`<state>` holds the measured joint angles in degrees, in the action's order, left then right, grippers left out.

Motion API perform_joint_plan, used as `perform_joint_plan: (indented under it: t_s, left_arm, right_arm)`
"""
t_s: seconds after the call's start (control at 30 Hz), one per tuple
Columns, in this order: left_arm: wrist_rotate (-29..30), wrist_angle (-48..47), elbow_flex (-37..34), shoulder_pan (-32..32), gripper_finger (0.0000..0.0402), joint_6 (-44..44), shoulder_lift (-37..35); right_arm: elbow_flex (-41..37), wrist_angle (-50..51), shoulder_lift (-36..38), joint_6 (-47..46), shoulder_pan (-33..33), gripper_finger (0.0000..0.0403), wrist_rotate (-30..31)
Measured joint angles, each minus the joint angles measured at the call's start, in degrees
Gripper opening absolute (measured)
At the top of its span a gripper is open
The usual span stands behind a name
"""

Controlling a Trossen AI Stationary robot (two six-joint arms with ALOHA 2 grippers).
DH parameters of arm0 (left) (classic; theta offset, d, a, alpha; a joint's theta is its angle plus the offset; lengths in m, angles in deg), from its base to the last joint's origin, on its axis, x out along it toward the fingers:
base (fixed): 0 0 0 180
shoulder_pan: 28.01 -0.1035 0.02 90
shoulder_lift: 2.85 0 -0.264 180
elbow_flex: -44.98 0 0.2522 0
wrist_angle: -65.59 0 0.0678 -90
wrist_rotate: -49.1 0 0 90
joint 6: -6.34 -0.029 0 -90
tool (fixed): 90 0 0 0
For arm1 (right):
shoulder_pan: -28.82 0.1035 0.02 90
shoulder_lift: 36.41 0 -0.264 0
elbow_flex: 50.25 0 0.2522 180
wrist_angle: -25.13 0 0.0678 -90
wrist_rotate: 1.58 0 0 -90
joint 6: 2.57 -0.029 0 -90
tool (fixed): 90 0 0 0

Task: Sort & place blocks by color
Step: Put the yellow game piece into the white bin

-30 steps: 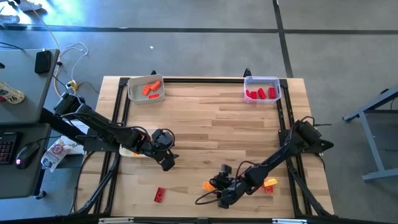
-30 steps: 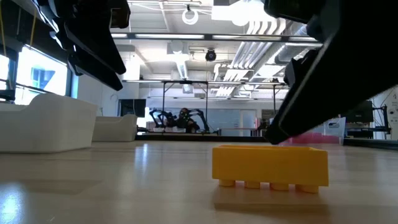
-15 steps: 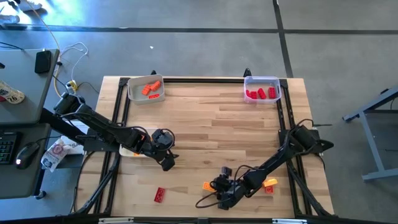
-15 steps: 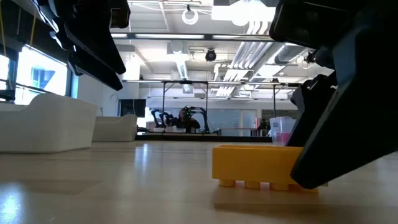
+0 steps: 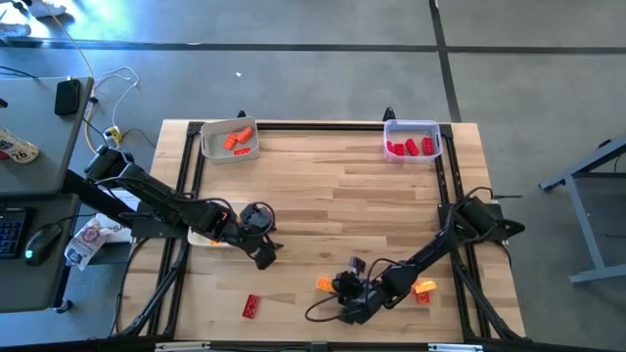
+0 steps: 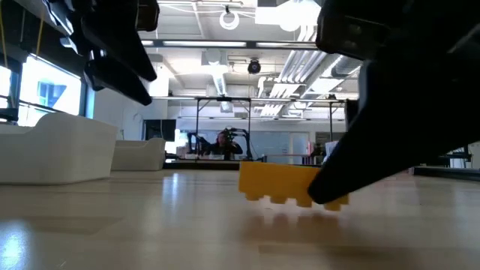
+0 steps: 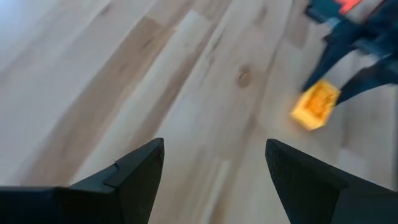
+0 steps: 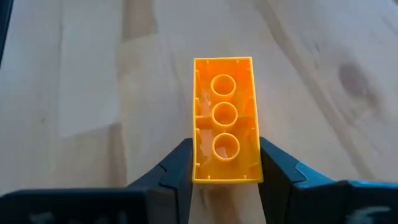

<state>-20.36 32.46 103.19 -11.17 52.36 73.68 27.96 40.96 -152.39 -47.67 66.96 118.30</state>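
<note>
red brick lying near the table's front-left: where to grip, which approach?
Grip the red brick across its two long side walls, coming straight down from above. It lies flat and alone on the bare table, so a top-down pinch has room. The open left gripper hovers nearest; the right gripper holds a yellow-orange brick.

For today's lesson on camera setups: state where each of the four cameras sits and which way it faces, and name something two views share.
High view: overhead, straight down; both arms, table.
Low view: table height, level across; yellow-orange block lifted.
Left wrist view: on the waiting left arm, past left gripper, open.
Right wrist view: on right arm; right gripper clamps the block.
Shared: the block appears in all four.
</note>
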Motion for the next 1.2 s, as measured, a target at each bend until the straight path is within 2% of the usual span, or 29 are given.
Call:
perform_joint_plan:
  t_s: [0.17,0.37,0.5,0.8,1.2]
  left_arm:
    - [-3.3,6.6,0.0,0.0,0.0268,3.5,0.0]
    - [-8.3,13.7,0.0,0.0,0.0268,4.9,0.0]
    - [-10.5,16.6,0.0,0.0,0.0268,5.0,0.0]
    - [-13.1,17.0,0.0,0.0,0.0268,6.3,0.0]
    - [-15.1,18.1,0.0,0.0,0.0268,6.3,0.0]
  right_arm:
    - [2.0,0.2,0.0,2.8,-1.5,0.0110,0.4]
    - [8.0,1.4,0.2,14.3,-3.5,0.0110,2.4]
    - [12.9,5.9,0.2,21.4,-4.5,0.0110,6.3]
    - [21.3,13.6,0.2,32.4,-5.2,0.0110,14.2]
    - [22.9,13.4,0.2,43.2,-5.2,0.0110,21.6]
